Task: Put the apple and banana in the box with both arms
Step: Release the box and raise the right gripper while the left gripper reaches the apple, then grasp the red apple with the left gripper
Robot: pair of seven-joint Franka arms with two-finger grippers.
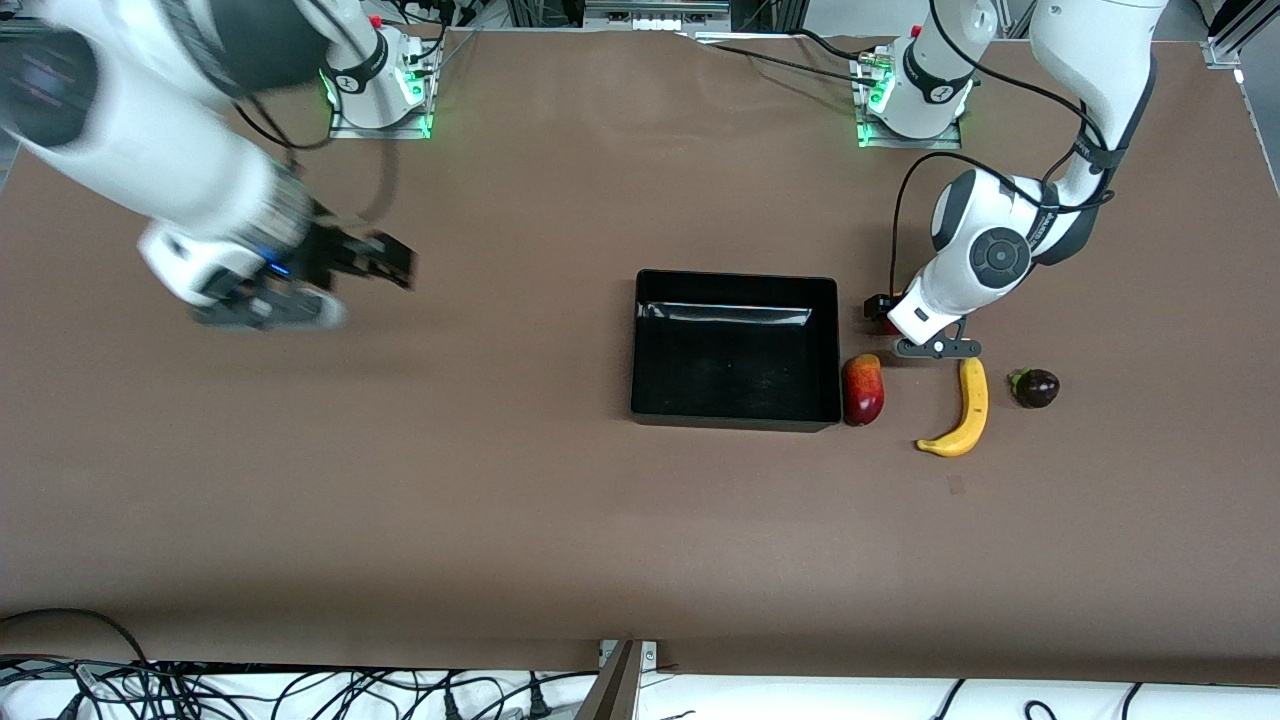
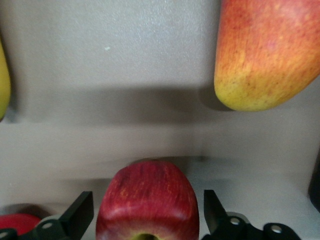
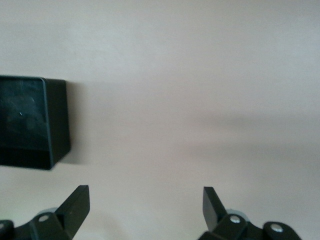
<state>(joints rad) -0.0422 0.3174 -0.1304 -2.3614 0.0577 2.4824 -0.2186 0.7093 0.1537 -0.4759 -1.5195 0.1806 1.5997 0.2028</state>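
Box (image 1: 735, 290) on brown table (image 1: 500, 480)

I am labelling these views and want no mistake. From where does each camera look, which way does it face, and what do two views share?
Front view: high across the table, facing both bases; shows both arms, the box, the banana.
Left wrist view: looks past the open left end effector at the apple between its fingers, mango-like fruit beside.
Right wrist view: open right end effector over bare table.
Shared: the box, front and right wrist.
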